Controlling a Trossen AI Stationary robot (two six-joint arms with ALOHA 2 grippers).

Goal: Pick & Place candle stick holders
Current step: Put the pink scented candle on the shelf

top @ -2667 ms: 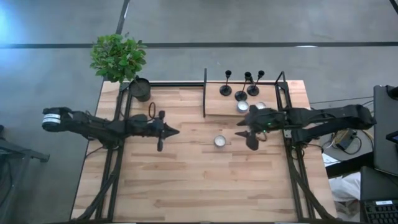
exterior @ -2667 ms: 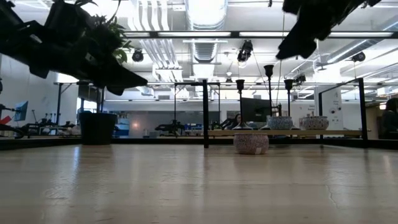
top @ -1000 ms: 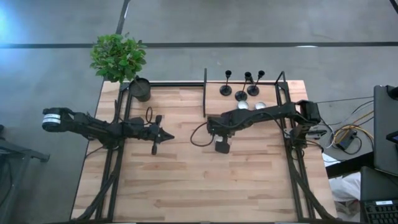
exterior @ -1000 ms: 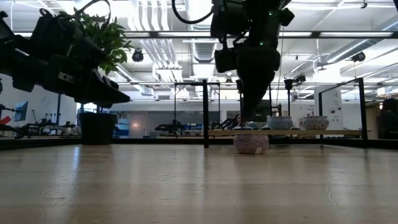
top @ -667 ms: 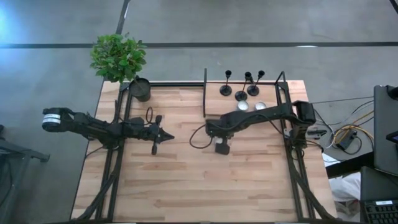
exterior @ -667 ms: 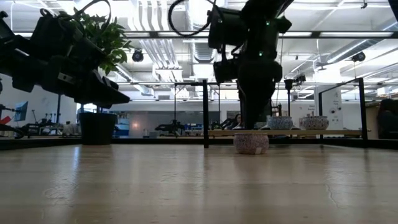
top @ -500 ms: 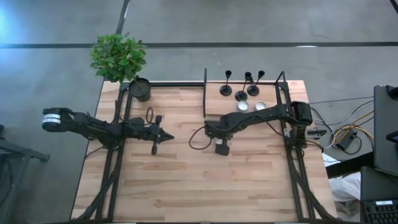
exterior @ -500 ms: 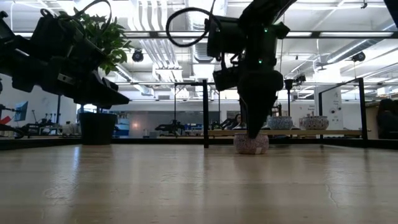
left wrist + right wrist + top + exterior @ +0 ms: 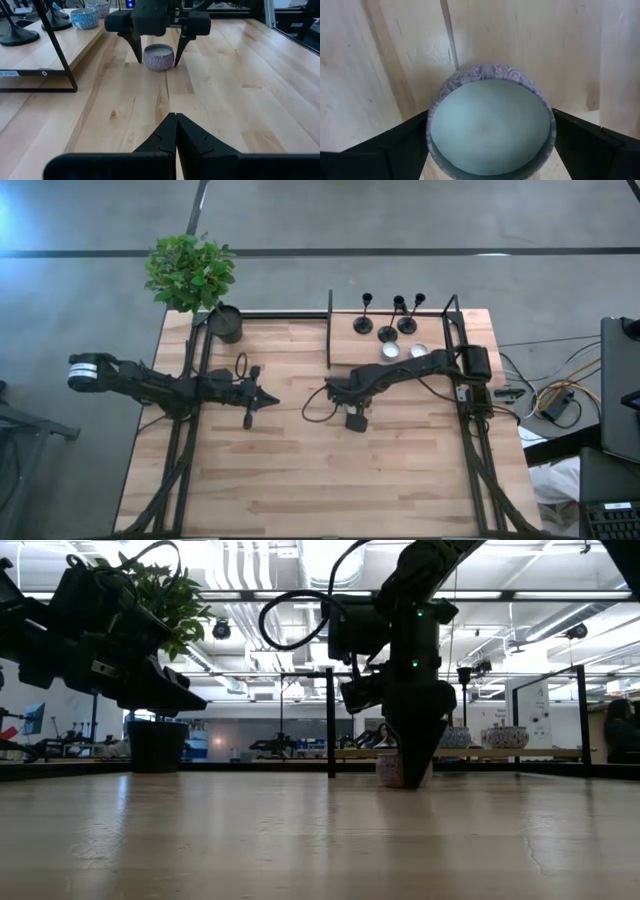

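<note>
Three black candlestick holders (image 9: 389,319) stand by their round bases on the raised wooden shelf (image 9: 437,340) at the far right; their bases also show in the left wrist view (image 9: 15,34). My right gripper (image 9: 353,417) is open and points down at mid-table. Its two fingers stand on either side of a small patterned bowl (image 9: 159,56) with a pale filling (image 9: 490,127), which rests on the table. My left gripper (image 9: 264,398) is shut and empty, above the table left of centre, pointing at the bowl. My right gripper comes at the bowl from above, its fingers pointing down (image 9: 136,49) at two opposite sides of the bowl's wall (image 9: 436,115). I cannot tell whether the fingers touch the wall. The bowl sits upright on the table.
Two more small bowls (image 9: 390,350) (image 9: 418,350) sit on the shelf near the holders. A black post (image 9: 329,330) marks the shelf's left end. A dark pot with a green plant (image 9: 226,323) stands at the far left corner. Bare wood lies toward the near edge.
My right gripper has come down over the patterned bowl until its fingers reach table height on either side of it, and the arm has stretched a little farther toward the table's left. The bowl has stayed in place.
</note>
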